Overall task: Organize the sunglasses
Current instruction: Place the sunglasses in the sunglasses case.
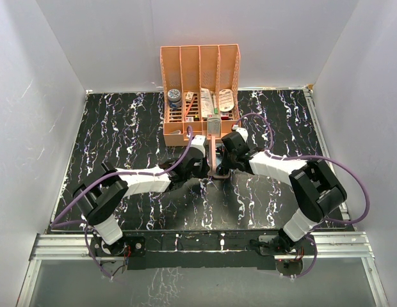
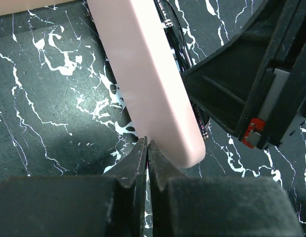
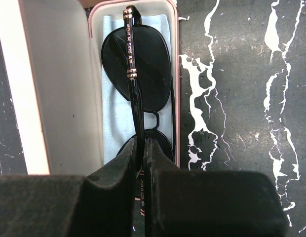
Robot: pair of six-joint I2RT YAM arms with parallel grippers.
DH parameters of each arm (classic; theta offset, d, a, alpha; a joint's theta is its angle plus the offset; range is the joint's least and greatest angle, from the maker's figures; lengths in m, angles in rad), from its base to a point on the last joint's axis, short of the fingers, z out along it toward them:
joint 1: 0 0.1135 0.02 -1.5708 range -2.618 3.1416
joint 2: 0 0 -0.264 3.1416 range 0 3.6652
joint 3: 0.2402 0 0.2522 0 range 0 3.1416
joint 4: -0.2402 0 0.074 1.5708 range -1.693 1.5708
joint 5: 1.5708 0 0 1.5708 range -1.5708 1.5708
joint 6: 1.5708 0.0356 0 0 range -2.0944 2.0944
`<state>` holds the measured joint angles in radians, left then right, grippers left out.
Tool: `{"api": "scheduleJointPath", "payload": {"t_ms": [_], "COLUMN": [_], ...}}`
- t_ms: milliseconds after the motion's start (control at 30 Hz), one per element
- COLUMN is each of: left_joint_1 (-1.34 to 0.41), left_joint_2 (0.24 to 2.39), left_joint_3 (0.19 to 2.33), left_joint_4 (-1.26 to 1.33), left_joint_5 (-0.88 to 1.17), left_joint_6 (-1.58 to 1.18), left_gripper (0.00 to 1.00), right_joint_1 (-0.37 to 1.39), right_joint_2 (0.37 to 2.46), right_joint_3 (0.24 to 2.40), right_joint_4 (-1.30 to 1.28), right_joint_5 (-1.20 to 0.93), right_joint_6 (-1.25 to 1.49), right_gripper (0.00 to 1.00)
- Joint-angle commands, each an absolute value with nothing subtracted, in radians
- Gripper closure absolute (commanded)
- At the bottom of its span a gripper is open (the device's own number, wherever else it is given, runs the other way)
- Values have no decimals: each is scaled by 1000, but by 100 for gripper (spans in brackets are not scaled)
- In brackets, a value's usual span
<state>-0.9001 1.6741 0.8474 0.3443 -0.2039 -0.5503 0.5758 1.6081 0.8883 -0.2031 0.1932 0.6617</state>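
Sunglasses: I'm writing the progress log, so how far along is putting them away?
Done: the sunglasses lie in the open pink case on the light blue cloth. In hand: the right claw pinches one temple arm; the left claw, shut, sits by the raised lid. Left: release, then close the lid.

The right gripper [image 3: 142, 144] hides the near lens of the sunglasses [image 3: 152, 61] and the near end of the pink case [image 3: 176, 74]; items in the orange rack [image 1: 200, 61] are too small to name.

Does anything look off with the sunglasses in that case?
The sunglasses lie in the open case on the cloth, but one temple arm, pinched by the right gripper, runs to the end rim and may not sit flat.
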Motion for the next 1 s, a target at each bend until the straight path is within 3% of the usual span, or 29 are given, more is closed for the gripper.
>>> {"api": "scheduleJointPath", "payload": {"t_ms": [0, 967], "left_joint_1": [-906, -909], "left_joint_2": [1612, 1608], "left_joint_3": [827, 819], "left_joint_4": [351, 350], "left_joint_5": [-205, -204], "left_joint_6": [-548, -552], "left_gripper": [100, 100], "right_joint_1": [579, 586], "right_joint_2": [1612, 1675], "right_joint_3": [927, 867], "right_joint_4": [-139, -69], "right_joint_5": [228, 229], "right_joint_6": [675, 693], "right_gripper": [100, 100]}}
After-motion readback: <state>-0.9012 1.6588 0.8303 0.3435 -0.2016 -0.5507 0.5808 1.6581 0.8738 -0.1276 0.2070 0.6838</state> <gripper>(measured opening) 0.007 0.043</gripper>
